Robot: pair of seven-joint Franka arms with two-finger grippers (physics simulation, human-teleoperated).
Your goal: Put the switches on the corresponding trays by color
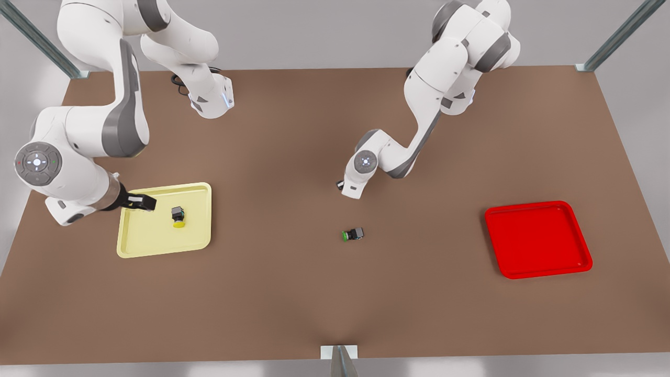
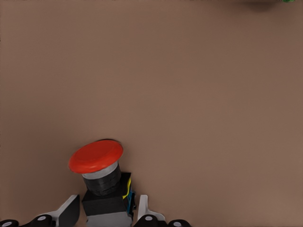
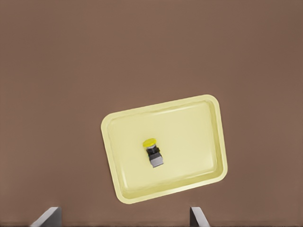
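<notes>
Red-capped switch [image 2: 97,156]: dark boxy body clamped between the fingers of the left gripper [image 2: 108,208], cap pointing outward past the fingertips; whether it is clear of the brown table [image 1: 293,293] cannot be told. Red tray [image 1: 539,238]: well apart from this gripper, toward the front view's right, nothing in it. Risks, as judged: the hold is low on the body and the broad cap overhangs, so a fast swing could tilt or slip the switch; carried low, the cap could catch the tray's raised rim; the green-capped switch [image 1: 353,234] lies on its side near the gripper and could be knocked in passing. Yellow-capped switch [image 3: 153,152]: lying inside the pale yellow tray [image 3: 189,142], just ahead of the right gripper [image 3: 123,217], whose fingers are spread wide with nothing between them; this arm appears to wait. Obscured: in the front view the left wrist covers its own fingers and the red switch; the fingertip contact is cut off at the wrist picture's edge.
</notes>
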